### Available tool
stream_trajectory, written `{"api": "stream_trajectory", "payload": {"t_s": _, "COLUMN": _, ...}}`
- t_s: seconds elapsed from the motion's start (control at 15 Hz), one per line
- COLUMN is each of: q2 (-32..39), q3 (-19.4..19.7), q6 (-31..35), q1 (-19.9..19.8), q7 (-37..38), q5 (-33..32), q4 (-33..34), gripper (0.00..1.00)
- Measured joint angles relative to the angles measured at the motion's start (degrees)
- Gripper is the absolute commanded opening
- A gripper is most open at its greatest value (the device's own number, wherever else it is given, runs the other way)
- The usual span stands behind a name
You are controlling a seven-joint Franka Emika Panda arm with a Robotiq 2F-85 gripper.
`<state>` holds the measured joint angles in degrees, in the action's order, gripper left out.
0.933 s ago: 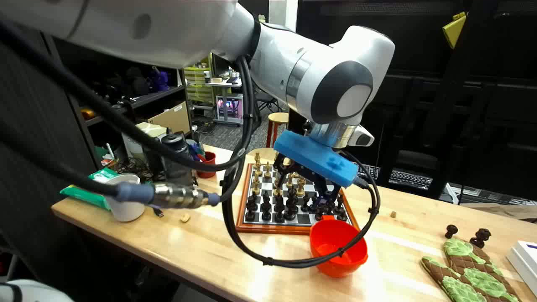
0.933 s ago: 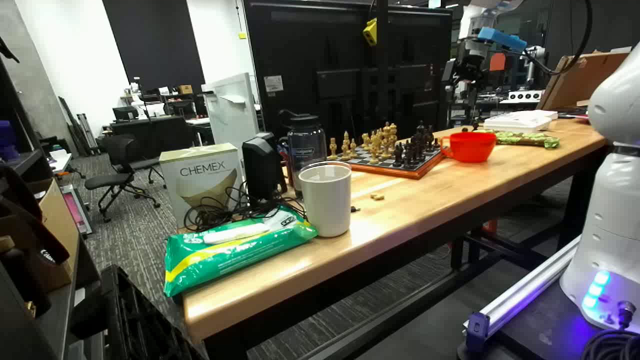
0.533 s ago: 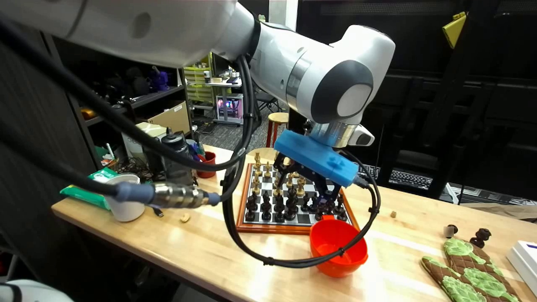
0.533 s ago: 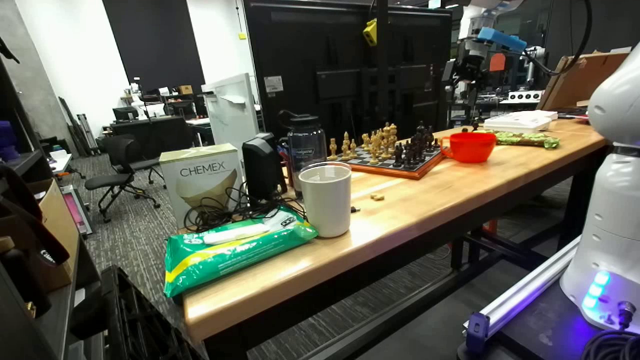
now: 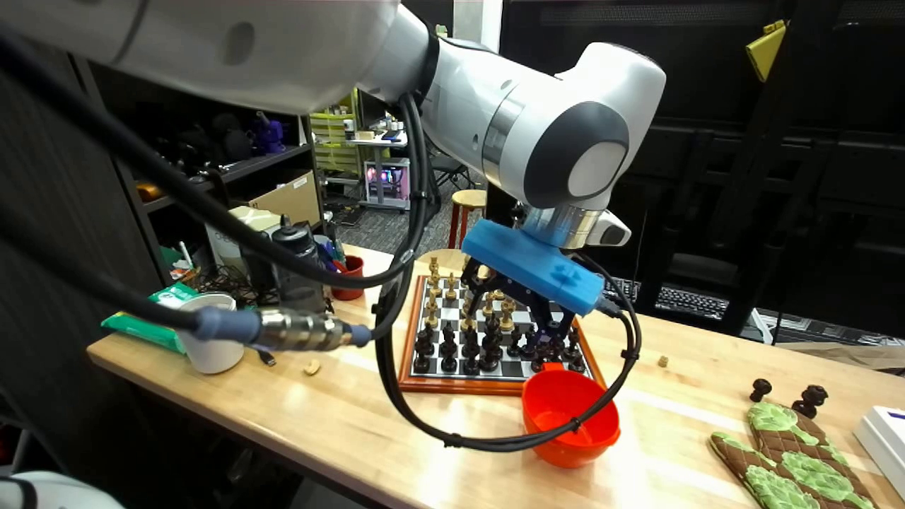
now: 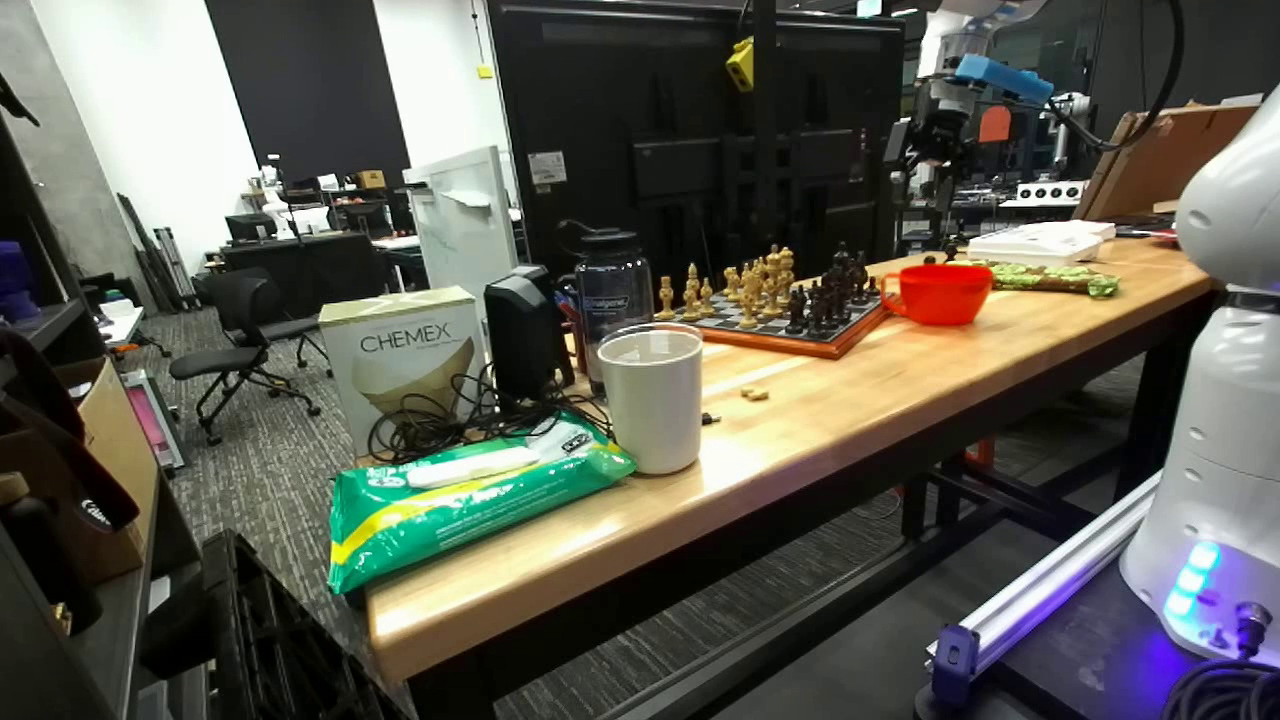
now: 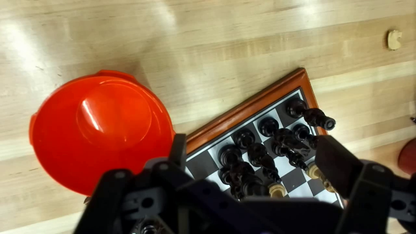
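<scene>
The claw (image 7: 256, 157) is found with its fingers spread wide, nothing seen held between them. Beneath it, dark chess pieces (image 7: 258, 154) stand upright, long axes vertical, showing in the gap between the fingers in the wrist view; no contact is observed. The chessboard (image 7: 247, 110) bearing them runs aslant to the claw's span. Past one finger, the red bowl (image 7: 100, 130) sits lower, on the desk (image 7: 195, 55), just beside the chessboard.

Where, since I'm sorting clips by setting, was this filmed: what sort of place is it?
Probably a robotics lab, perhaps sharing an office: a robot arm, a keyboard and a black chair point that way.
</scene>
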<state>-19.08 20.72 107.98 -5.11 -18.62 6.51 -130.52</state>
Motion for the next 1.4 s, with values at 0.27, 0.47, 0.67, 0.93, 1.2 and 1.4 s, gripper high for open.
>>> {"api": "stream_trajectory", "payload": {"t_s": 0.27, "q2": 0.0, "q3": 0.0, "q6": 0.0, "q1": 0.0, "q7": 0.0, "q5": 0.0, "q4": 0.0, "gripper": 1.0}}
{"api": "stream_trajectory", "payload": {"t_s": 0.47, "q2": 0.0, "q3": 0.0, "q6": 0.0, "q1": 0.0, "q7": 0.0, "q5": 0.0, "q4": 0.0, "gripper": 1.0}}
{"api": "stream_trajectory", "payload": {"t_s": 0.67, "q2": 0.0, "q3": 0.0, "q6": 0.0, "q1": 0.0, "q7": 0.0, "q5": 0.0, "q4": 0.0, "gripper": 1.0}}
{"api": "stream_trajectory", "payload": {"t_s": 0.93, "q2": 0.0, "q3": 0.0, "q6": 0.0, "q1": 0.0, "q7": 0.0, "q5": 0.0, "q4": 0.0, "gripper": 1.0}}
{"api": "stream_trajectory", "payload": {"t_s": 1.2, "q2": 0.23, "q3": -0.88, "q6": 0.21, "q1": -0.55, "q7": -0.91, "q5": 0.0, "q4": -0.15, "gripper": 1.0}}
{"api": "stream_trajectory", "payload": {"t_s": 1.4, "q2": 0.24, "q3": -1.4, "q6": 2.39, "q1": -0.54, "q7": -3.97, "q5": 0.0, "q4": -0.85, "gripper": 1.0}}
